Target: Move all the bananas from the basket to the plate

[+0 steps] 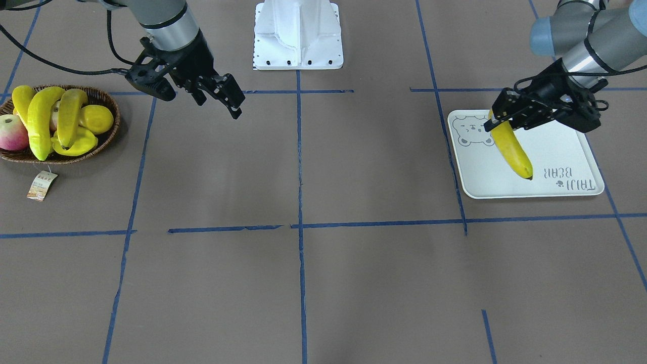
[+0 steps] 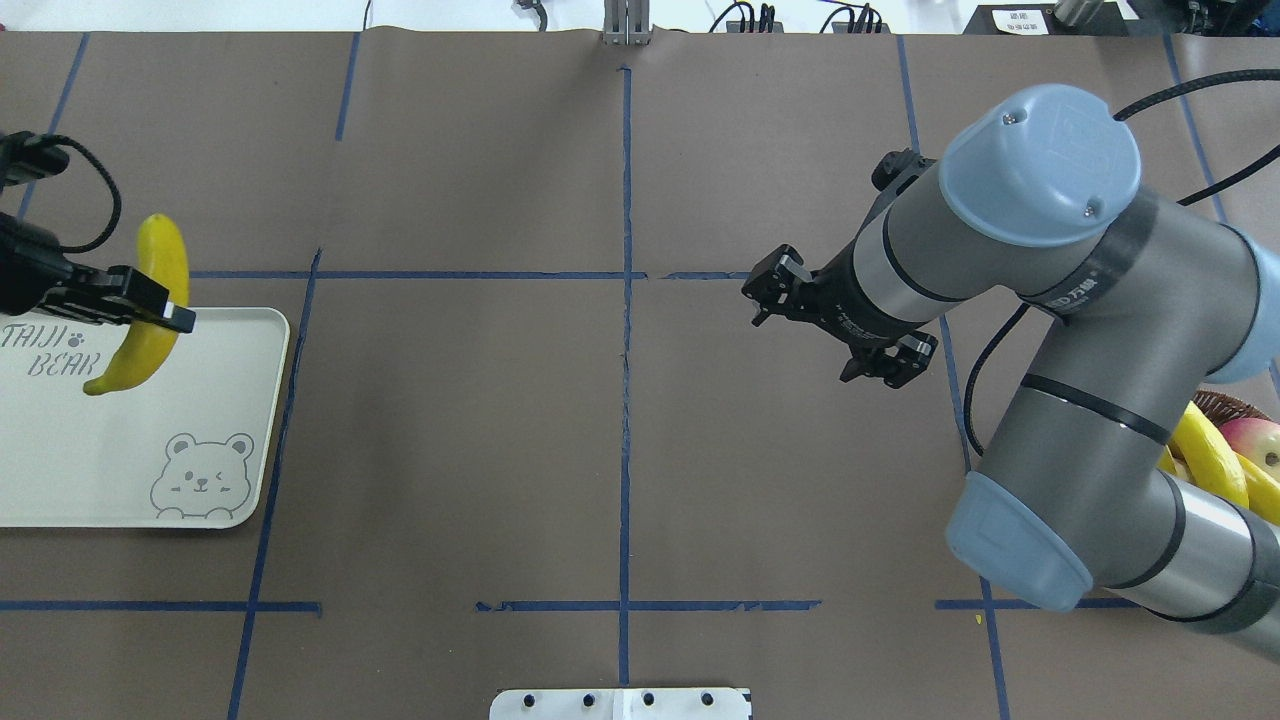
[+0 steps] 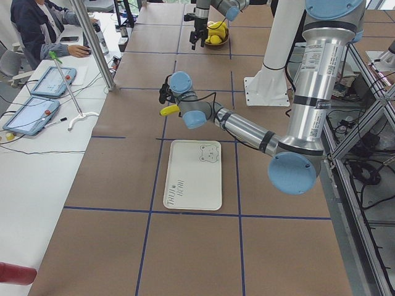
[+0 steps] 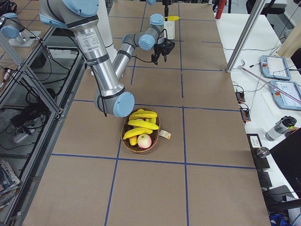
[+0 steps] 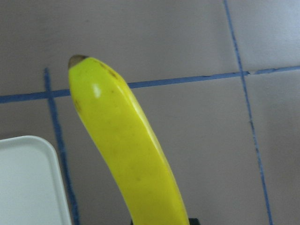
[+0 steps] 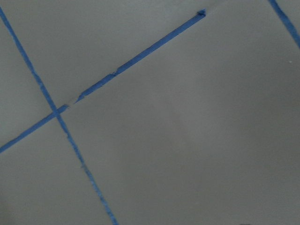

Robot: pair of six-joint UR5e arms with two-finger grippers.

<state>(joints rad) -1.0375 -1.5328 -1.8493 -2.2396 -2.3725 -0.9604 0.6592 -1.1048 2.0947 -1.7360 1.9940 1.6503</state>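
Note:
My left gripper is shut on a yellow banana and holds it tilted above the plate, a pale tray with a bear face. The same banana hangs over the plate's far edge in the overhead view and fills the left wrist view. Three more bananas lie in the wicker basket. My right gripper is open and empty, hovering above the table between basket and robot base, off the basket's side.
The basket also holds a starfruit, a lemon and an apple. A paper tag lies in front of the basket. The white robot base stands at the table's middle edge. Blue tape lines cross the brown table.

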